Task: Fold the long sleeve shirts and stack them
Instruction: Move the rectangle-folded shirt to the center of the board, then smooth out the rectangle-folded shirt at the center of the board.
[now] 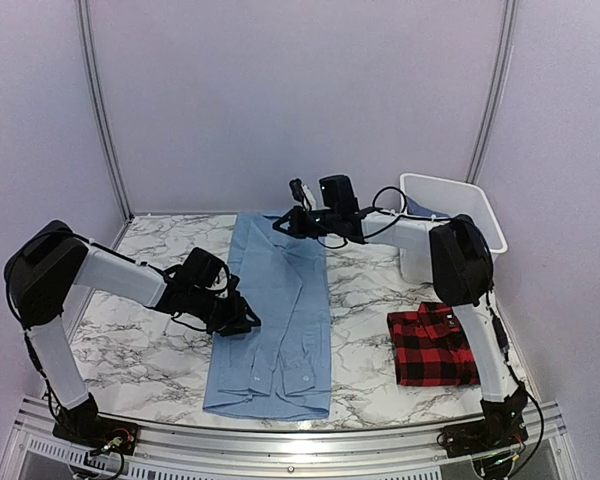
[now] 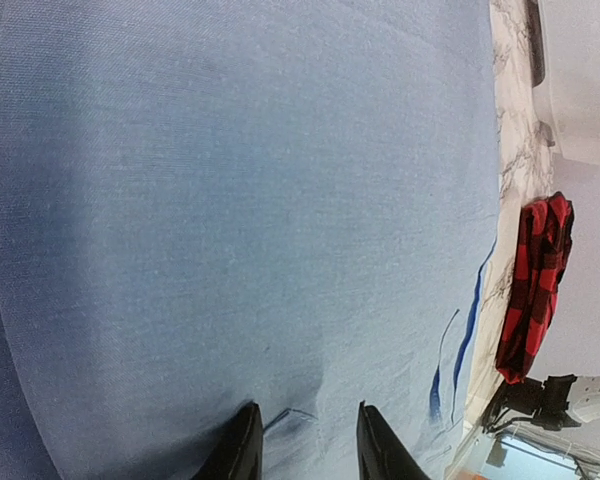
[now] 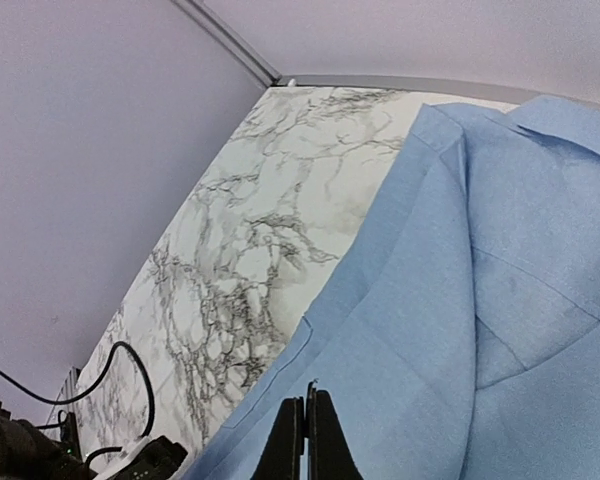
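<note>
**Left gripper** (image 2: 307,418): fingers (image 2: 242,445) stand partly apart, tips down on cloth. A small crease lies in the gap between them; nothing is seen clamped. In the top view the left gripper (image 1: 242,318) sits at the left edge of the light blue shirt, about halfway along its length.

**Right gripper** (image 3: 306,405): jaws pressed together, no gap showing. It hangs well above the shirt, mid-width, near the far end. Whether a bit of cloth is nipped between the tips cannot be told. From above, the right gripper (image 1: 282,225) reaches in from the right across the collar end.

**Light blue shirt** (image 1: 280,320): spread flat, lengthwise from far to near, middle of the table, collar end far, lower hem near. It fills the left wrist view (image 2: 230,200); its collar and shoulder seam show in the right wrist view (image 3: 460,330).

**Red-and-black plaid shirt** (image 1: 432,345): folded to a compact rectangle, near right, well apart from the blue one.

**White bin** (image 1: 477,205): far right corner.

**Marble table** (image 1: 140,350): bears all of the above.
</note>
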Robot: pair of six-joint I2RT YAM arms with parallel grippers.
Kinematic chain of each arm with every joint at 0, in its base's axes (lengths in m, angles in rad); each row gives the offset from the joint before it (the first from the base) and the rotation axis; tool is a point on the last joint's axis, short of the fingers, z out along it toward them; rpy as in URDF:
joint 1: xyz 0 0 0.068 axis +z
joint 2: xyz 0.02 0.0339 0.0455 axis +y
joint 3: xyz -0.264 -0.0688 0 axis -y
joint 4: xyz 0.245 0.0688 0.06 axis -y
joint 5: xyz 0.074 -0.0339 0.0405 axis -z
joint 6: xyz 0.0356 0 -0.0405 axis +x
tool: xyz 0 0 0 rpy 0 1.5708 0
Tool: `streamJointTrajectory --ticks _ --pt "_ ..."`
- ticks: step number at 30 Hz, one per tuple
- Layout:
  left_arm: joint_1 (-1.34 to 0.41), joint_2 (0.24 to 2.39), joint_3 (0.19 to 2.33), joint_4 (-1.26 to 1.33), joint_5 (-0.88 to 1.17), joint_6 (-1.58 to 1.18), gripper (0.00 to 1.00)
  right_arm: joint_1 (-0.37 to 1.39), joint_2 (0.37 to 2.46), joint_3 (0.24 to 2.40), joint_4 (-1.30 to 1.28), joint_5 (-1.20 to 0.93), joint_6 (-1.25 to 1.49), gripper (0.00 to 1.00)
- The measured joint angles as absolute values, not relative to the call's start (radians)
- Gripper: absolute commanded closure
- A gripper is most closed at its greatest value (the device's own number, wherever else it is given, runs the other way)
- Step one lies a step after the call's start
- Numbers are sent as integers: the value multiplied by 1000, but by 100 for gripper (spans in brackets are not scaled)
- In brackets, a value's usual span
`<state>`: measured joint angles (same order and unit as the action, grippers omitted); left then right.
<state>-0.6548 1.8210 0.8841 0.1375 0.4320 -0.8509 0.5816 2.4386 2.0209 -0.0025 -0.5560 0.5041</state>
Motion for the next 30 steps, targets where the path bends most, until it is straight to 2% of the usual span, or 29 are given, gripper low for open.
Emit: streamJointTrajectory --ticks 6,12,23,30 --pt "-655 1755 832 79 432 -837 65 654 2308 1788 27 -567 477 100" --pt "-655 1729 826 46 425 -829 65 686 2295 1571 61 -568 482 100" --pt "-654 1710 868 -19 413 -812 65 656 2317 1608 49 -553 505 100" --pt "-590 1734 1121 -47 356 -726 66 562 2332 1750 56 -546 545 100"
